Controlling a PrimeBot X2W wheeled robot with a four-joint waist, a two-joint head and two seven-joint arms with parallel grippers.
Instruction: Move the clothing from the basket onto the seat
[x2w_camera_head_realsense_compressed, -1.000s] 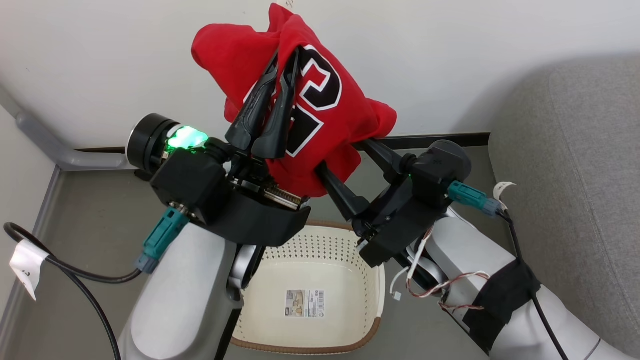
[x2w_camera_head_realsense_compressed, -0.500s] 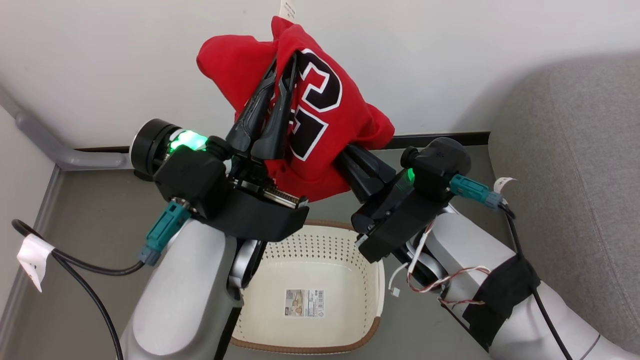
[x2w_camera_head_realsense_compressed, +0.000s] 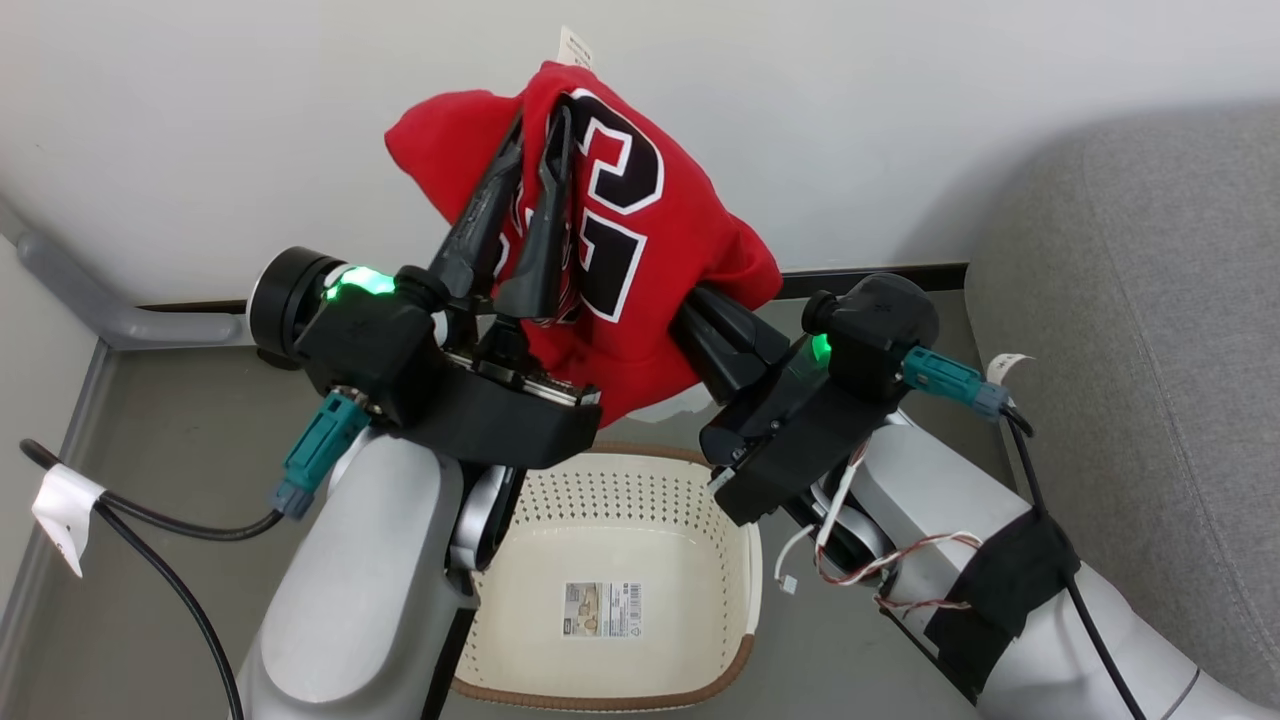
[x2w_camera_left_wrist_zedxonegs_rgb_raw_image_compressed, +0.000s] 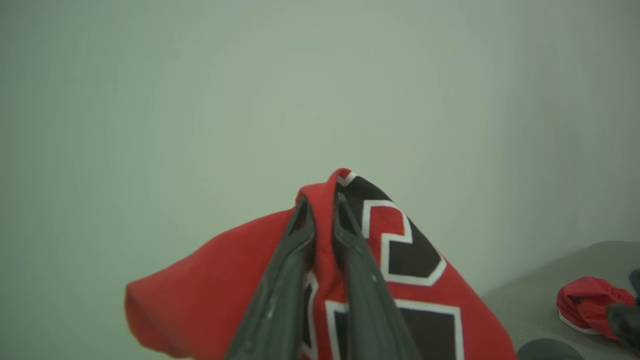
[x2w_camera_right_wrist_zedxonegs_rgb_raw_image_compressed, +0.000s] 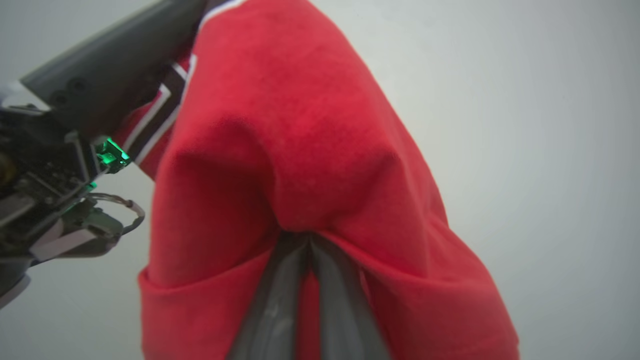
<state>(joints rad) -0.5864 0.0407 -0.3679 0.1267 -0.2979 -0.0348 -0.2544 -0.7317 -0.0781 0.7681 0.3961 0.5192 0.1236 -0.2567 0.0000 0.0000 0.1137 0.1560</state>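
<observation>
Pale wall (x2w_camera_head_realsense_compressed: 900, 100) behind, we hold one red jersey (x2w_camera_head_realsense_compressed: 700, 250) aloft between both arms.
To our right lies the grey seat (x2w_camera_head_realsense_compressed: 1150, 350), where a second red garment (x2w_camera_left_wrist_zedxonegs_rgb_raw_image_compressed: 590, 305) rests; below us on the floor stands the basket (x2w_camera_head_realsense_compressed: 640, 480), a label showing on its bottom. The red jersey hangs above the basket, off the seat, bunched and drooping: we judge it light, soft and floppy, not fragile, and likely to slide from a thin pinch. The left gripper (x2w_camera_left_wrist_zedxonegs_rgb_raw_image_compressed: 321, 202) stands narrow, with a fold by the black numerals between its fingers; the right gripper (x2w_camera_right_wrist_zedxonegs_rgb_raw_image_compressed: 306, 239) is closed on plain red cloth lower down. The best purchase, we think, is a thick gathered fold, not a single edge.
</observation>
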